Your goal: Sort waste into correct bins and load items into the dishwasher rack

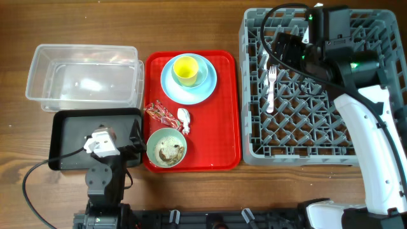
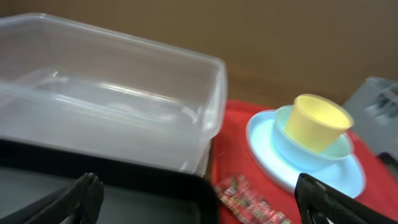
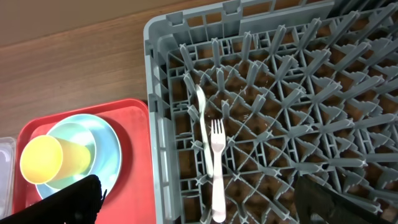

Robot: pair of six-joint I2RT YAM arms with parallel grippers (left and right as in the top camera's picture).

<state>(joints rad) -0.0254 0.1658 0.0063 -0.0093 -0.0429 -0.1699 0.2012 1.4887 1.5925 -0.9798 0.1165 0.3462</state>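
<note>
At frame left, the clear tub [image 1: 82,76] sits on the worktop [image 1: 95,25] with the black tray [image 1: 67,137] just below it. The left claw [image 2: 199,190] hangs over the black tray, released and empty.

On the red tray [image 1: 224,114] at centre:
- Upper part: yellow cup [image 1: 185,70] inside the small blue bowl [image 1: 201,77], on the plate [image 1: 191,95].
- Middle: wrapper [image 1: 159,114] beside the tissue [image 1: 184,116].
- Lower part: green bowl [image 1: 166,147] holding food scraps.

At frame right, the fork [image 1: 271,86] and knife [image 3: 200,118] lie in the rack [image 1: 305,133]. The right claw [image 3: 202,196] is released above them.
</note>
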